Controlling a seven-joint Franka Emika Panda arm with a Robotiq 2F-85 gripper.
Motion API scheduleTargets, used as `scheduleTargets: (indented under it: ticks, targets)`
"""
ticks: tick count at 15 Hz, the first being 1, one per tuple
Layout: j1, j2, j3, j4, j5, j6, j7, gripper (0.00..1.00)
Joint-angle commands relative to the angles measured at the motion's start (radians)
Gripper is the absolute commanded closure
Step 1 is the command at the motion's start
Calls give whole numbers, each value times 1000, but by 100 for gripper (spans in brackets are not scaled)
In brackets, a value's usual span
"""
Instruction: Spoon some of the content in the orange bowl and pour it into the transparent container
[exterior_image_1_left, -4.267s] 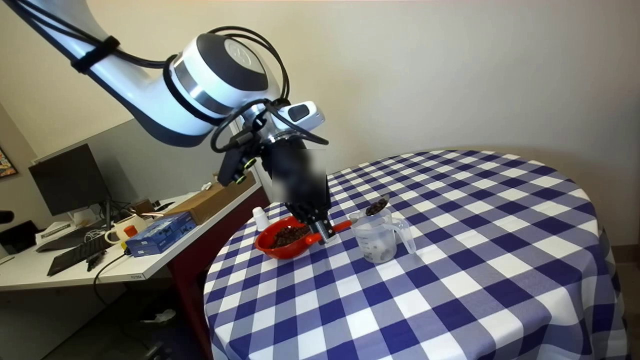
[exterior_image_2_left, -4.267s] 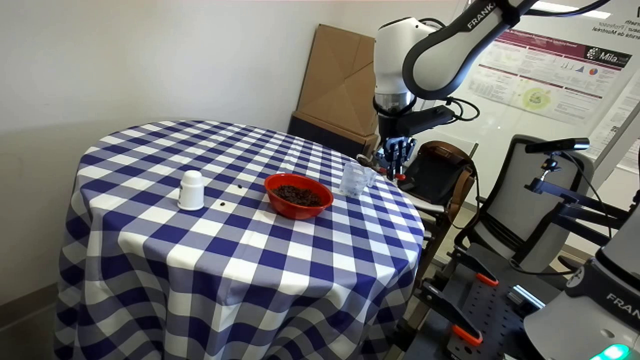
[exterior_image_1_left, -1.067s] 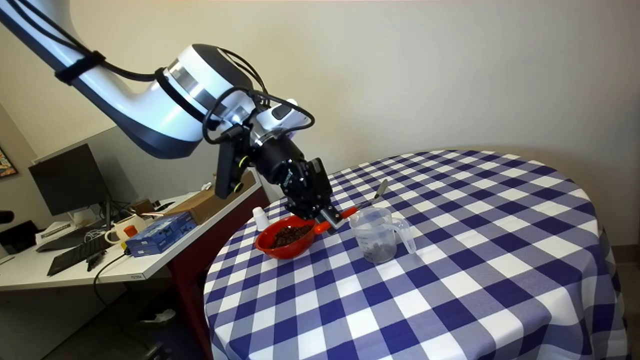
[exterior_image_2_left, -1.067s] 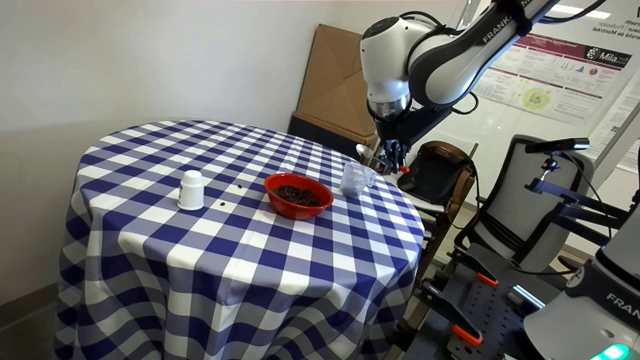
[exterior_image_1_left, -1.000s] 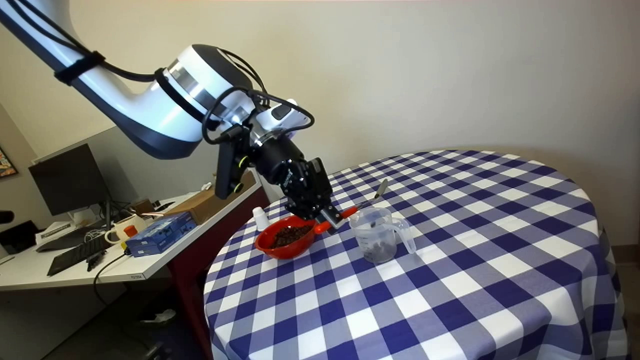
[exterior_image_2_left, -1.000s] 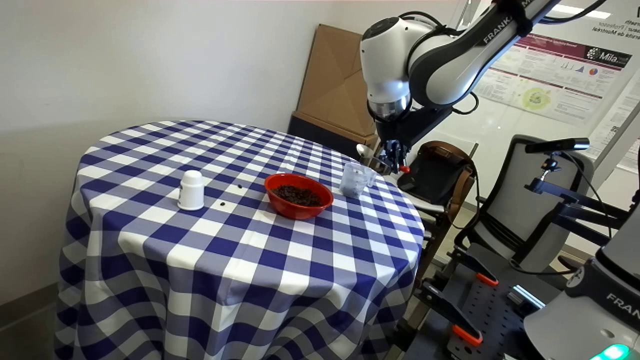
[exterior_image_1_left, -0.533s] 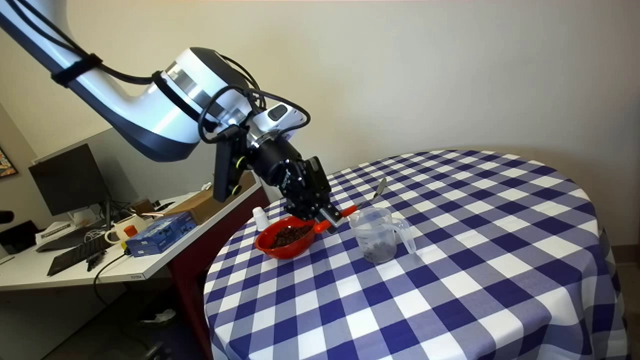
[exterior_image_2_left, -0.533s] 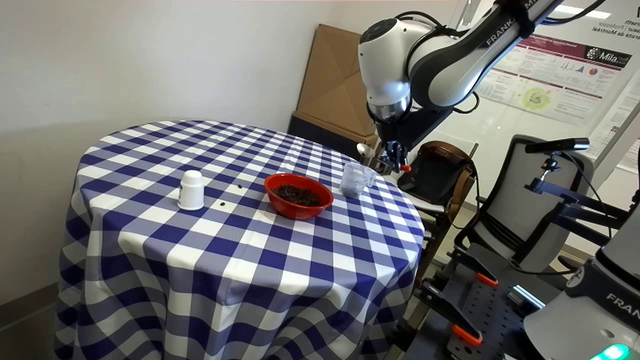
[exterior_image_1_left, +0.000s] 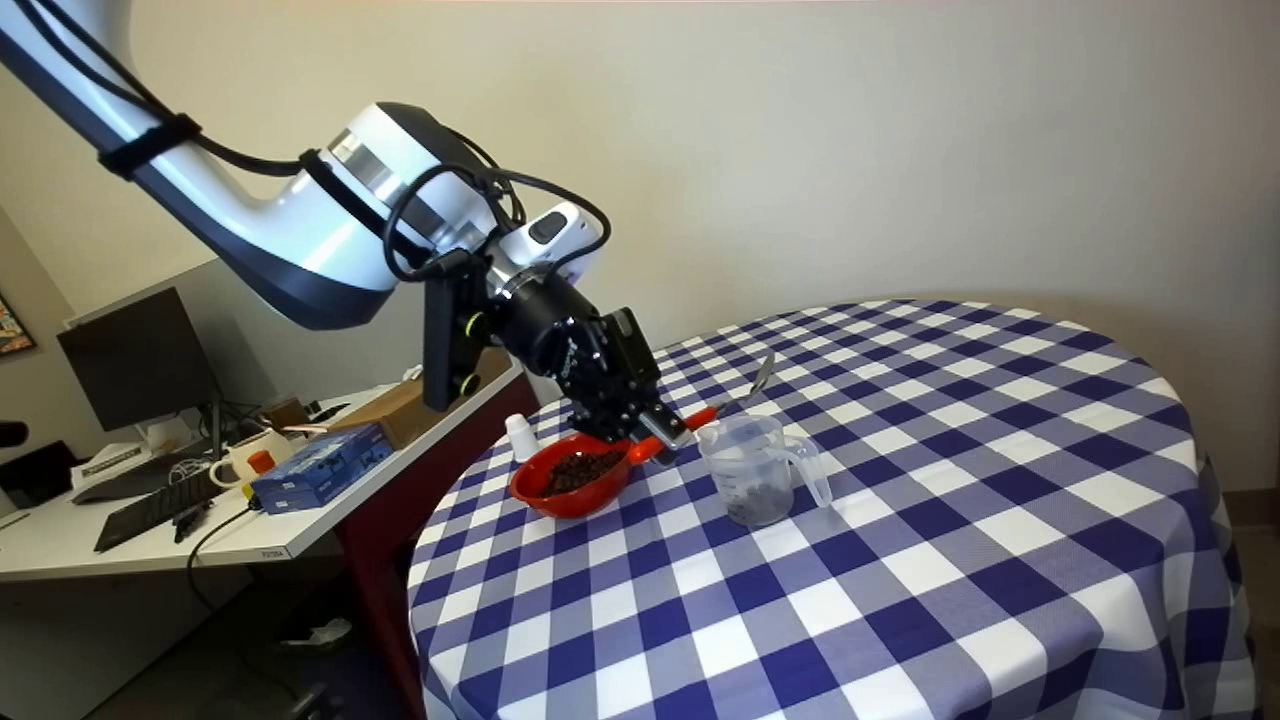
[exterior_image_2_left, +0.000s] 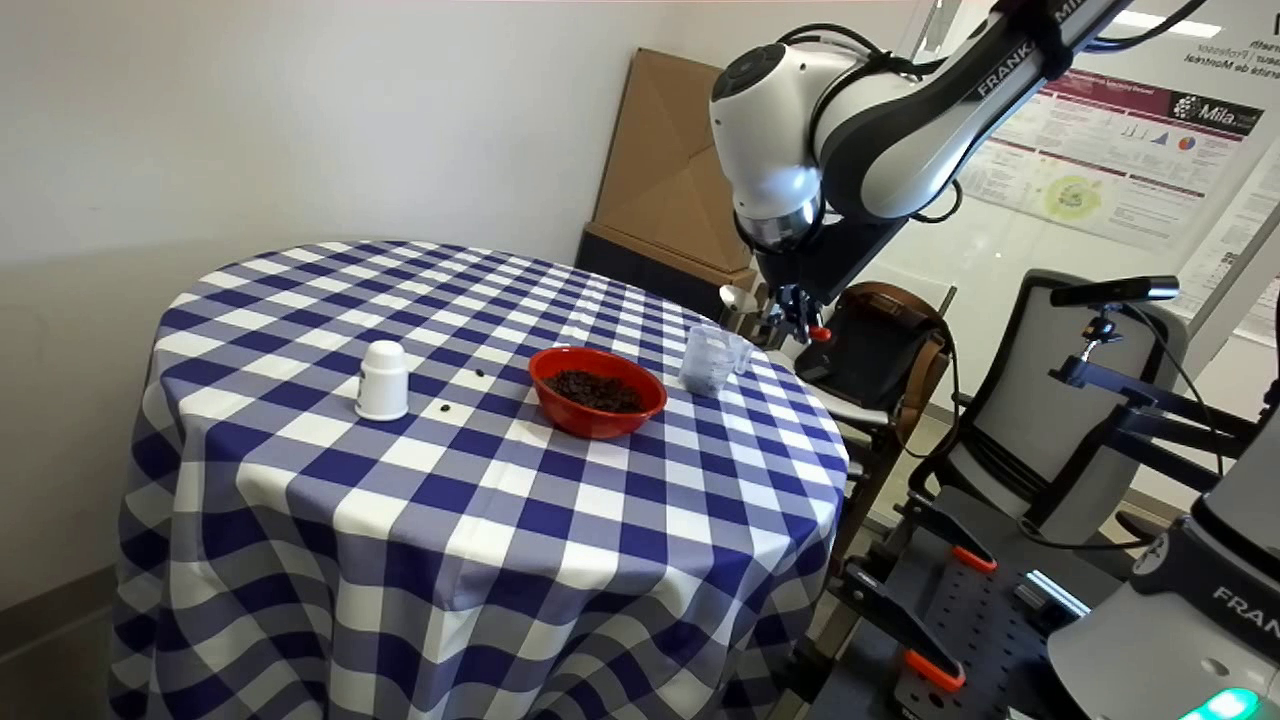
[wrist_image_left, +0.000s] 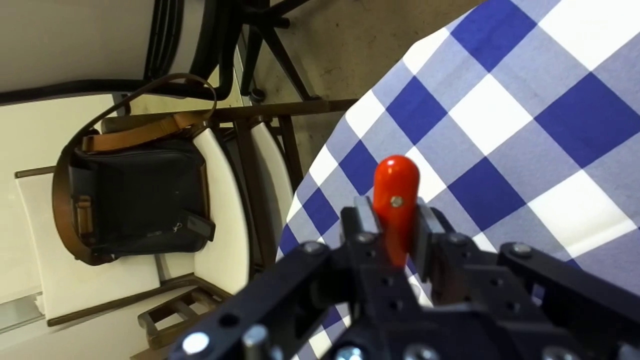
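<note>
The spoon (exterior_image_1_left: 703, 416) has risen and turned; its head (exterior_image_1_left: 764, 372), earlier loaded, is emptied. The dark pieces (exterior_image_1_left: 758, 503) inside the transparent container (exterior_image_1_left: 735, 462) appear more plentiful than before, though its cloudy side limits certainty. In an exterior view the arm (exterior_image_1_left: 330, 220) has shifted left and lower, the gripper (exterior_image_1_left: 667, 428) leaning further.
</note>
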Motion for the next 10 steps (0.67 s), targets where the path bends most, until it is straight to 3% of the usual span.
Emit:
scheduleTargets:
  ticks: [1, 10]
  targets:
    - [12, 3, 12, -4, -37, -47, 39, 90]
    - [31, 4, 38, -15, -153, -121, 120, 90]
